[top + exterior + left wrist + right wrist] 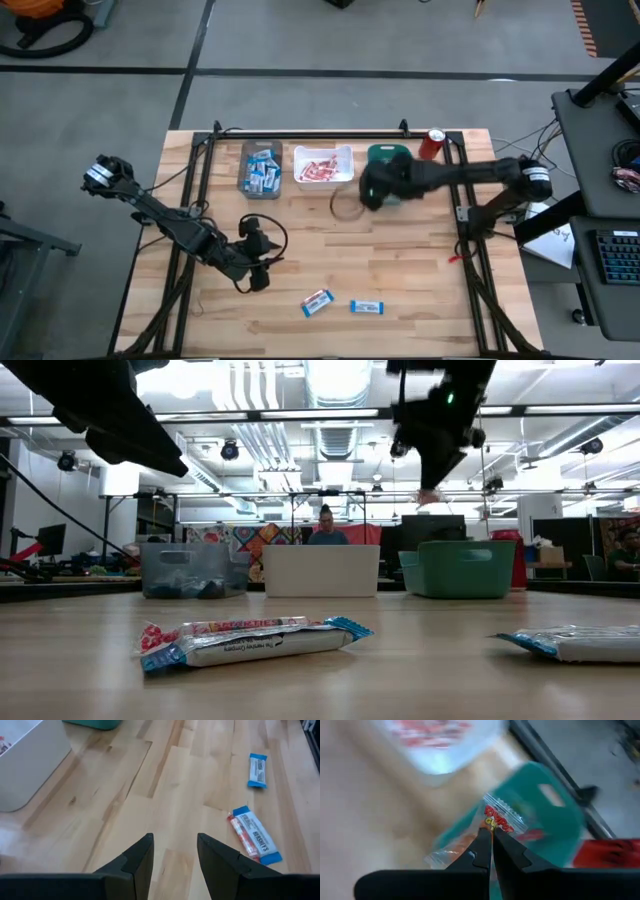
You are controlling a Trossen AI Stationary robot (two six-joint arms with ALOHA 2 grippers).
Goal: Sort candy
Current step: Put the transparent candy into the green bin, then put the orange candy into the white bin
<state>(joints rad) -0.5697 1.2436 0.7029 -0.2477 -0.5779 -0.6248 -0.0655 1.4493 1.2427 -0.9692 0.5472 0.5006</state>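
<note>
Right gripper (492, 836) gripping small clear candy packet (504, 820) above teal bin (555, 817); left gripper (174, 851) hovering unclenched, empty.

Three bins stand in a row along the desk's (400, 280) far edge: left bin (261, 168), middle bin (323, 165), right bin (388, 157), with a can (432, 144) just right of them. Two candy bars (317, 301) (366, 307) lie side by side near the front edge.
</note>
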